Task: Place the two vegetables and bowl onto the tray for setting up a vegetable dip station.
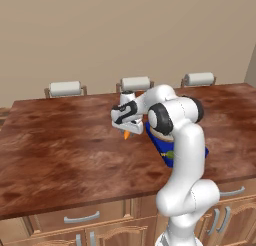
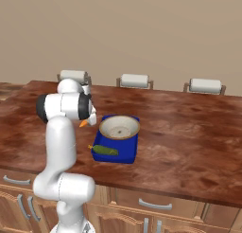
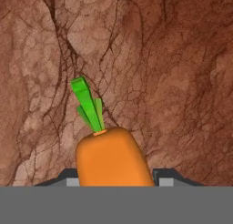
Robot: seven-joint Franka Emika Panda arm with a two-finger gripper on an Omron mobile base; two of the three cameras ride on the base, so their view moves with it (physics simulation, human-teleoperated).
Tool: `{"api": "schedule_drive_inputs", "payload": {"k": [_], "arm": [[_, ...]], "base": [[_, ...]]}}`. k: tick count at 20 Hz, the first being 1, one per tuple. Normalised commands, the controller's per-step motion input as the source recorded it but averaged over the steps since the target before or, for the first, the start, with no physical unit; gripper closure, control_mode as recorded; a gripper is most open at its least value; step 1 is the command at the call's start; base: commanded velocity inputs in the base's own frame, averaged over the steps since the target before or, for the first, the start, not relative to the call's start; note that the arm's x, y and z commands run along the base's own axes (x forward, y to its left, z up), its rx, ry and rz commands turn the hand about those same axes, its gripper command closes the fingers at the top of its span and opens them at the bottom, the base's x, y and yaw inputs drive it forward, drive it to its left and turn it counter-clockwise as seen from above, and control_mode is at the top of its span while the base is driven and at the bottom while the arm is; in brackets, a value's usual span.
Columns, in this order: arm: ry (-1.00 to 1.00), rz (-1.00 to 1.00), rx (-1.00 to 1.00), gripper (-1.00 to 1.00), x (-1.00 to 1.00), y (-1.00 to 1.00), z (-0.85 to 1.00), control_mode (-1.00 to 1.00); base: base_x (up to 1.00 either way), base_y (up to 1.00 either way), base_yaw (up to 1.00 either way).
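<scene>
My gripper (image 1: 127, 130) hangs just left of the blue tray (image 1: 161, 143), a little above the wooden counter. Its jaws are shut on the small orange carrot (image 3: 113, 159), whose green top (image 3: 88, 104) points away from the hand. The carrot's orange tip (image 1: 126, 135) pokes out below the fingers and also shows in the right base view (image 2: 83, 124). On the tray (image 2: 128, 152) stands the cream bowl (image 2: 119, 126) with its tan rim, at the far end. The dark green cucumber-like vegetable (image 2: 105, 150) lies at the tray's near end.
The long brown wooden counter (image 1: 60, 150) runs across both base views. Three chair backs (image 1: 65, 88) line its far edge. Cabinet drawers with metal handles (image 1: 82, 218) sit below the near edge. My own arm (image 1: 182, 140) covers most of the tray in the left base view.
</scene>
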Motion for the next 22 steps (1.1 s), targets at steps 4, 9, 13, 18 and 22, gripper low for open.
{"api": "schedule_drive_inputs", "payload": {"k": [4, 9, 13, 18, 22], "arm": [[-0.01, -0.02, 0.0, 1.0, -0.09, -0.01, 0.06, -1.0], [-0.03, 0.0, 0.0, 1.0, -0.12, 0.0, 0.24, -1.0], [-0.02, 0.07, 0.0, 1.0, -0.18, 0.0, 0.33, -1.0], [0.0, 0.16, 0.0, 1.0, -0.23, -0.01, 0.38, -1.0], [0.0, 0.2, -0.01, 1.0, -0.31, -0.11, 0.36, -1.0]], "base": [[0.0, 0.0, 0.0], [0.0, 0.0, 0.0], [0.0, 0.0, 0.0], [0.0, 0.0, 0.0], [0.0, 0.0, 0.0]]}}
